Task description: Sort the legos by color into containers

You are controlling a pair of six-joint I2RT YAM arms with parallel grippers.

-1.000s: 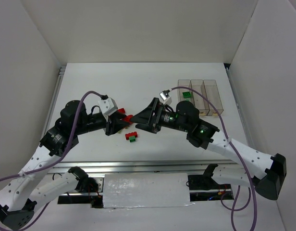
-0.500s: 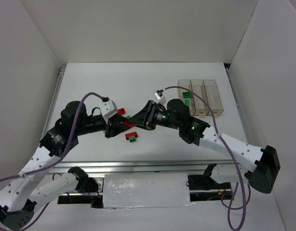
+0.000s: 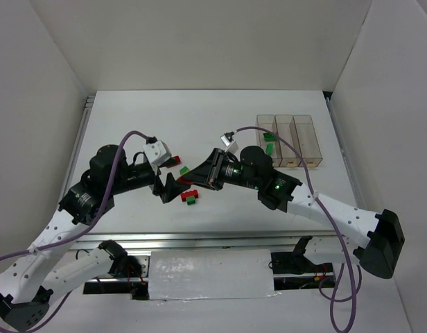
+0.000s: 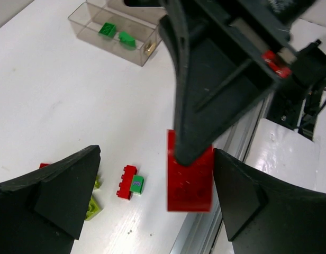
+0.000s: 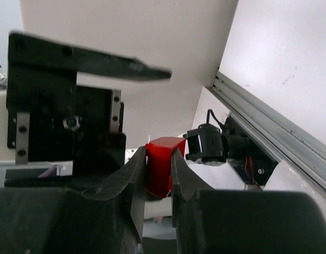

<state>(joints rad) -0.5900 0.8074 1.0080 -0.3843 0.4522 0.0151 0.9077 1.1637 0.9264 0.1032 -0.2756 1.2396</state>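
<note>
A red lego (image 4: 189, 182) hangs in the air over the table's near edge, with my right gripper (image 5: 159, 166) shut on it; its dark fingers (image 4: 205, 106) reach in from above. My left gripper (image 4: 155, 198) stands open around the same lego (image 3: 181, 180), jaws wide on both sides and not touching it. On the table below lie a red lego joined to a small green one (image 4: 130, 182) and yellow-green legos (image 4: 92, 205). The three clear containers (image 3: 303, 139) stand at the right; the leftmost (image 4: 83, 24) holds two green legos (image 4: 107, 29).
Another red lego (image 3: 175, 161) lies beside the left wrist. The metal rail (image 4: 242, 137) of the table's near edge runs under the grippers. White walls enclose the table on three sides.
My right gripper came in and shut on the red lego. My left gripper, which was shut on it, has opened wide and let it go.
</note>
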